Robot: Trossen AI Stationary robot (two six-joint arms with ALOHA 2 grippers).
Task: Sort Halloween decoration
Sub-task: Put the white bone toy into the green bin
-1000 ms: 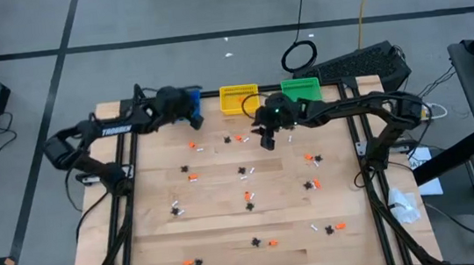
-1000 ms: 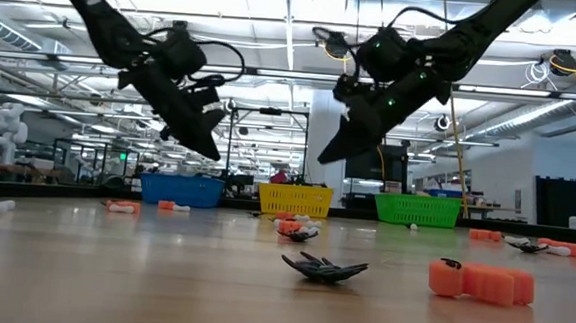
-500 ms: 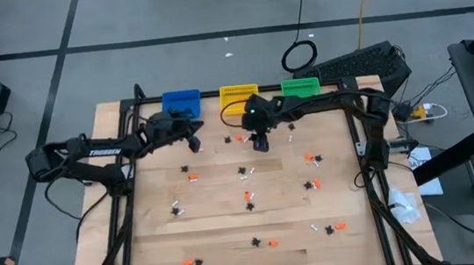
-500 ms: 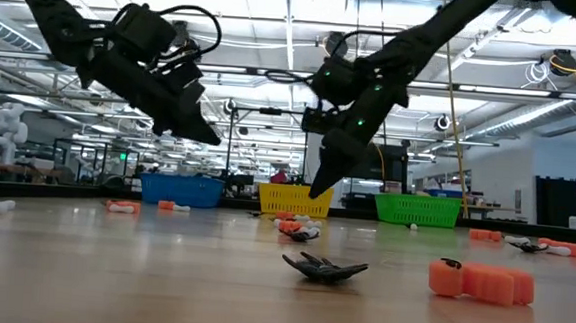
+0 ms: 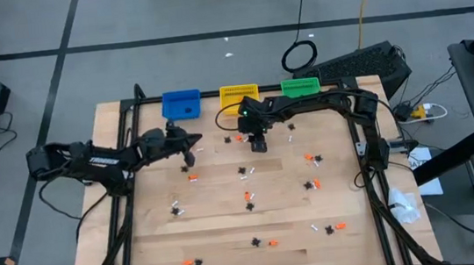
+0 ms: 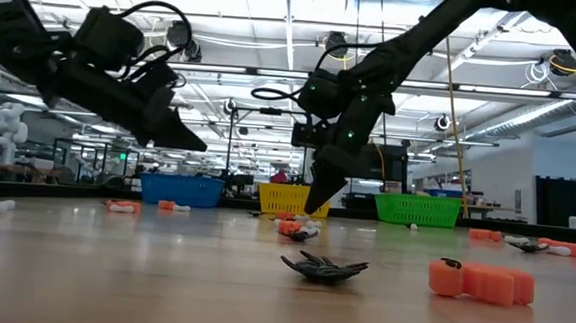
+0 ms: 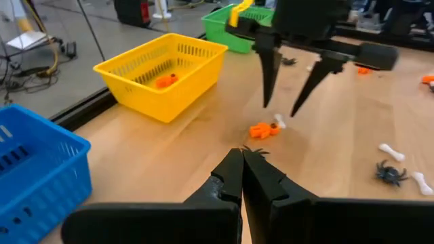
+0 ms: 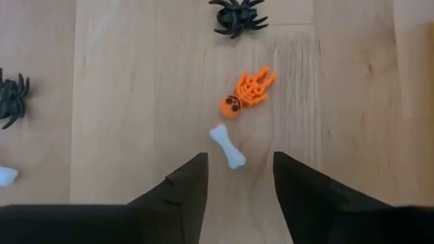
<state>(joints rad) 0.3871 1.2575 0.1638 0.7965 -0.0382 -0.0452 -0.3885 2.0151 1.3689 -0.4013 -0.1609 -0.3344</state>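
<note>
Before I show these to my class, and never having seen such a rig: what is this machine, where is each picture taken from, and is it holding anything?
It is a robot with two dark arms at a wooden table, each ending in a two-finger tool. One picture looks straight down, one looks level across the tabletop, and two come from cameras on the wrists. Tiny Halloween trinkets lie scattered: black spiders, an orange skeleton, a white bone. At the far edge stand a blue bin, a yellow bin and a green bin. The right tool is open, pointing down just above the white bone and holding nothing. The left tool is shut and seems empty, hovering near the blue bin.
</note>
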